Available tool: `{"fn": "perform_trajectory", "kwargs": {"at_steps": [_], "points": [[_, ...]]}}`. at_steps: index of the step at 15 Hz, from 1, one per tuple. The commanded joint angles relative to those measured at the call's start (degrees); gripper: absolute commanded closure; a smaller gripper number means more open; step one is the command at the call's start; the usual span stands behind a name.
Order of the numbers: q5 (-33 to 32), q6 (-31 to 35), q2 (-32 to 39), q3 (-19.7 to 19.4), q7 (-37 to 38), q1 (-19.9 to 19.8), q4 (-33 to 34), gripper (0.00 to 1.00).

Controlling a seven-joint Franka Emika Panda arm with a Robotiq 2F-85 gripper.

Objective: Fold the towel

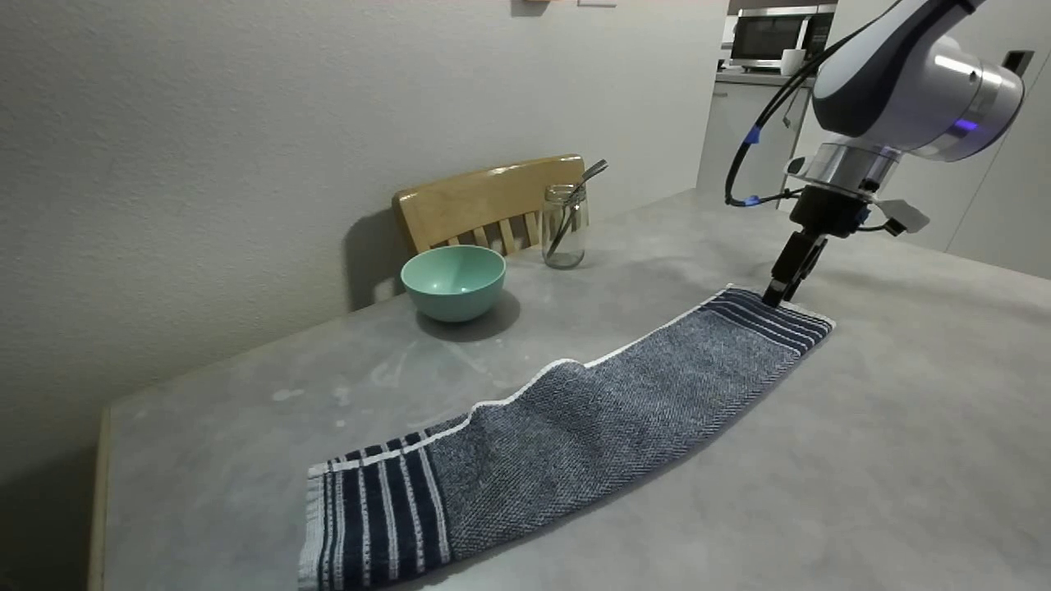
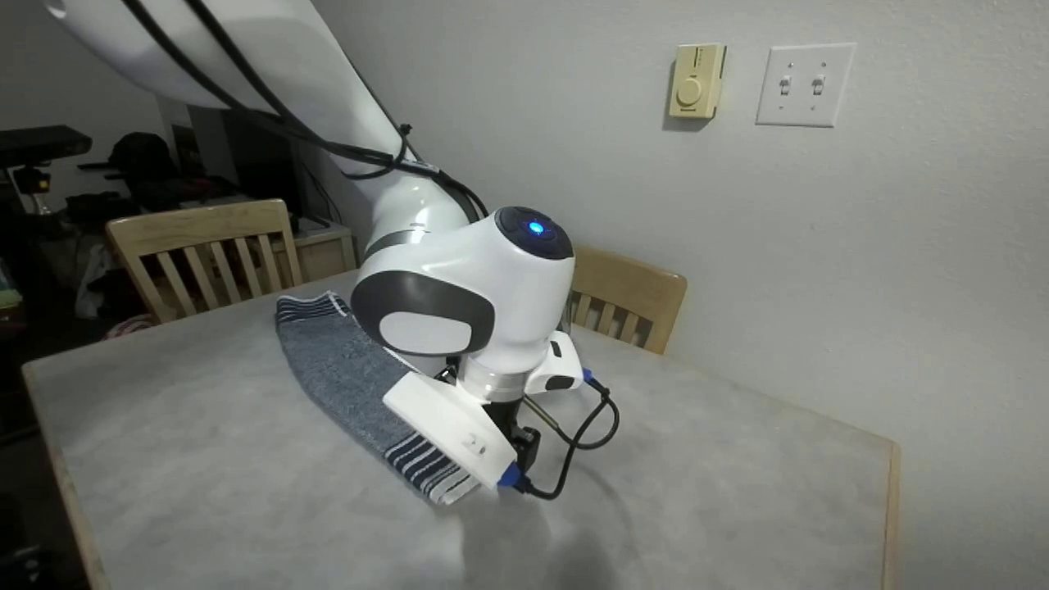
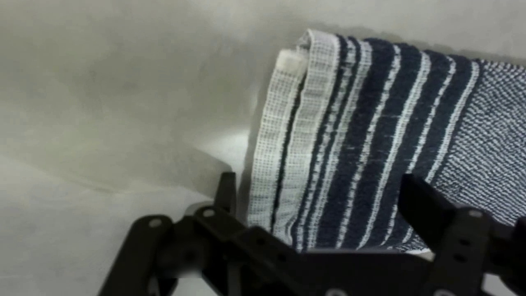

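The blue-grey towel (image 1: 624, 419) lies across the table as a long strip with striped bands at both short ends. It looks doubled lengthwise, with a slight ripple along one long edge. In an exterior view the towel (image 2: 344, 369) is partly hidden behind the arm. My gripper (image 1: 778, 300) is low over the far striped end. In the wrist view the gripper (image 3: 318, 176) is open, one finger beyond the white hem and the other above the stripes of the towel (image 3: 370, 135). Nothing is clamped between the fingers. Two hem layers show at that end.
A teal bowl (image 1: 454, 283) and a glass jar (image 1: 564, 230) holding a utensil stand on the table (image 1: 903, 460) near the wall. A wooden chair (image 1: 493, 197) is behind them. Another chair (image 2: 205, 254) stands at the table's far edge. Cables hang from the wrist.
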Motion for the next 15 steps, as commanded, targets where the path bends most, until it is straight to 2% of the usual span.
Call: {"fn": "perform_trajectory", "kwargs": {"at_steps": [1, 6, 7, 8, 11, 12, 13, 14, 15], "points": [[1.65, -0.16, 1.25, 0.98, -2.47, -0.83, 0.5, 0.0], [2.24, 0.08, 1.72, 1.18, -3.02, -1.3, 0.09, 0.0], [2.29, 0.13, 1.74, 1.22, -3.11, -1.31, 0.08, 0.03], [2.37, 0.09, 1.7, 1.28, -3.2, -1.37, 0.06, 0.13], [2.31, -0.06, 1.65, 1.15, -3.31, -1.63, 0.21, 0.27], [2.22, -0.02, 1.75, 1.1, -3.44, -1.75, 0.35, 0.37], [2.19, -0.13, 1.7, 1.03, -3.44, -1.87, 0.38, 0.42], [2.08, -0.17, 1.76, 0.97, -3.45, -1.88, 0.47, 0.42], [1.97, -0.25, 1.77, 0.89, -3.29, -1.8, 0.5, 0.3]]}}
